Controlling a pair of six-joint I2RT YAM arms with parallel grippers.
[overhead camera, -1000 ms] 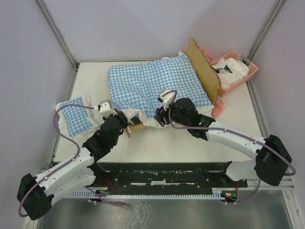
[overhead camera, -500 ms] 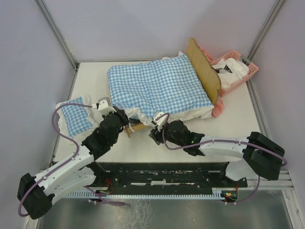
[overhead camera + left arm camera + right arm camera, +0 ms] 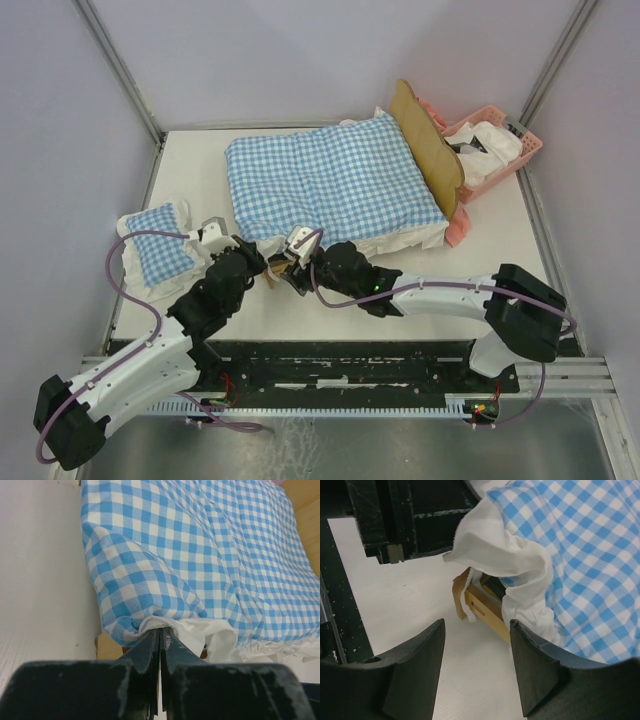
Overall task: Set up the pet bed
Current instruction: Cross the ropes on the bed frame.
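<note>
bed: yours [image 3: 480,609] sits at a slant across the back-middle of the table [image 3: 190,170]. The headboard [image 3: 430,140] stands upright at the far right end. From above you only see that and the near-left corner post.
cushion: blue-white check [image 3: 330,185], lies over the bed and covers nearly all the frame. Its white frill [image 3: 405,240] hangs over the near edge.
left gripper: yours [image 3: 255,268] is at the cushion's near-left corner with the fingers [image 3: 147,655] pressed together. In the wrist view the tips are up against the frill, under the check corner. Can't tell if any cloth is caught between them.
right gripper: yours [image 3: 292,262] is just beside the left one at the same corner, jaws apart, gripping nothing. The wrist view shows the bed's wooden post and a fold of frill just ahead of the gap.
pillow: small check one [image 3: 158,245], on the table left of the bed, by your left arm.
basket: pink [image 3: 528,140], white cloth inside, far right corner, right behind the headboard. Can't tell if they touch.
</note>
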